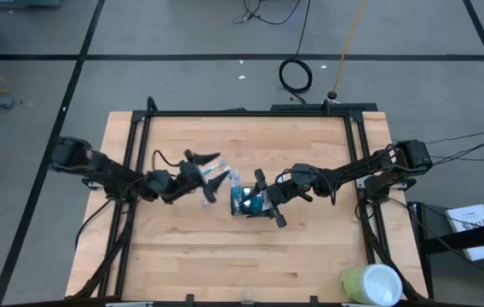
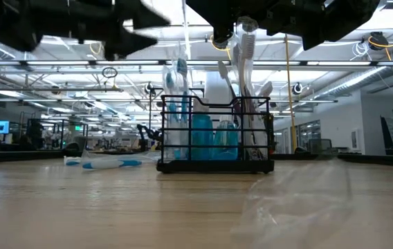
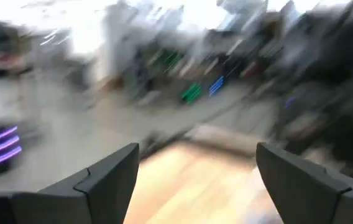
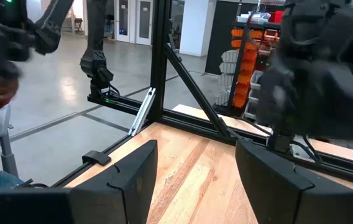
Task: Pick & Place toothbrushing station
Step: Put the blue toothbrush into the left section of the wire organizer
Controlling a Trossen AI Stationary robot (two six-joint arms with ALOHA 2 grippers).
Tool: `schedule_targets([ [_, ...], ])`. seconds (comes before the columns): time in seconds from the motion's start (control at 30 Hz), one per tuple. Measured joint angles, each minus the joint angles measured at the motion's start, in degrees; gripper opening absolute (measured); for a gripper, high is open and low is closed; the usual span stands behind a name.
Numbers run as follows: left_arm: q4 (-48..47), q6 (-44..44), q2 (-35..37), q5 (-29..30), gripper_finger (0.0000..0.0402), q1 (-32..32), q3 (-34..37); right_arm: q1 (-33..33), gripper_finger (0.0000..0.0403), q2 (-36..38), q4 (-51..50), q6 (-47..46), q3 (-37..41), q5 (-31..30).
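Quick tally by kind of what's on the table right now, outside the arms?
Wire-mesh toothbrushing station, holding brushes and blue items: 1
Loose white-and-blue toothbrush-like items lying beside it: 2
Green-and-white roll at the table corner: 1
Clear plastic wrap: 1
Total: 5

The station (image 1: 249,203) is standing near the middle of the counter (image 1: 250,256). Toothbrushes (image 2: 241,83) are standing upright in it, with cups (image 2: 214,138) sitting low inside. The left tool (image 1: 216,173), fingers spread, is hanging just left of the station. The right tool (image 1: 267,198), also spread, is sitting over its right side. In the low view, a tube (image 2: 103,163) is lying flat on the counter, left of the station. A roll (image 1: 371,285) is resting at the counter's near right corner.
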State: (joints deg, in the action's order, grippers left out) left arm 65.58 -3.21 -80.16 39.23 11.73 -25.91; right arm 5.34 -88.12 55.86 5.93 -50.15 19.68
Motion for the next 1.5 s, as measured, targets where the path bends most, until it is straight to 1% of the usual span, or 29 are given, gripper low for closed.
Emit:
schedule_targets([
  [0.07,-14.5,3.7,4.2,7.4,0.032,0.0,0.0,0.0,0.021,0.0,0.0,0.0,0.0,0.0],
  [0.13,-29.2,11.4,7.1,12.6,0.031,-1.1,0.0,0.0,0.021,0.0,0.0,0.0,0.0,0.0],
  [0.2,-40.8,19.4,8.6,13.3,0.03,-3.0,0.0,0.0,0.021,0.0,0.0,0.0,0.0,0.0],
  [0.23,-44.6,22.9,8.6,12.3,0.0294,-4.2,0.0,0.0,0.021,0.0,0.0,0.0,0.0,0.0],
  [0.3,-49.9,27.3,8.0,7.9,0.0285,-6.6,0.0,0.0,0.021,0.0,0.0,0.0,0.0,0.0],
  [0.37,-50.5,28.5,5.7,2.9,0.0277,-9.3,0.0,0.0,0.021,0.0,0.0,0.0,0.0,0.0],
  [0.5,-48.8,26.8,1.0,-6.1,0.0273,-14.0,-0.6,0.0,0.021,0.0,0.0,0.0,0.0,0.0],
  [0.57,-50.0,26.2,-1.2,-10.8,0.0277,-16.1,-1.7,0.0,0.021,0.0,0.0,0.0,0.0,0.0],
  [0.67,-52.0,25.6,-5.0,-16.0,0.0288,-18.9,-5.3,0.0,0.021,0.0,0.0,0.0,0.0,0.0],
  [0.77,-58.1,24.3,-9.2,-17.4,0.0297,-21.1,-9.8,0.0,0.021,0.0,0.0,0.0,0.0,0.0],
  [0.87,-63.6,24.3,-13.1,-17.7,0.0296,-23.2,-14.0,0.0,0.021,0.0,0.0,0.0,0.0,0.0],
  [0.97,-65.1,24.3,-16.2,-17.9,0.0287,-24.9,-16.4,0.0,0.021,0.0,0.0,0.0,0.0,0.0],
  [1.07,-65.4,24.0,-18.1,-19.5,0.0273,-26.2,-17.7,0.0,0.021,0.0,0.0,0.0,0.0,0.0],
  [1.17,-65.9,23.2,-18.9,-23.8,0.0252,-27.3,-18.1,0.0,0.021,0.0,0.0,0.0,0.0,0.0],
  [1.27,-67.1,23.2,-18.9,-26.9,0.0219,-28.0,-18.1,0.0,0.021,0.0,0.0,0.0,0.0,0.0],
  [1.4,-68.9,24.4,-18.4,-27.6,0.0148,-28.0,-18.1,0.0,0.021,0.0,0.0,0.0,0.0,0.0],
  [1.5,-68.5,24.0,-18.2,-30.6,0.0079,-28.1,-18.2,0.0,0.021,0.0,0.0,0.0,0.0,0.0],
])
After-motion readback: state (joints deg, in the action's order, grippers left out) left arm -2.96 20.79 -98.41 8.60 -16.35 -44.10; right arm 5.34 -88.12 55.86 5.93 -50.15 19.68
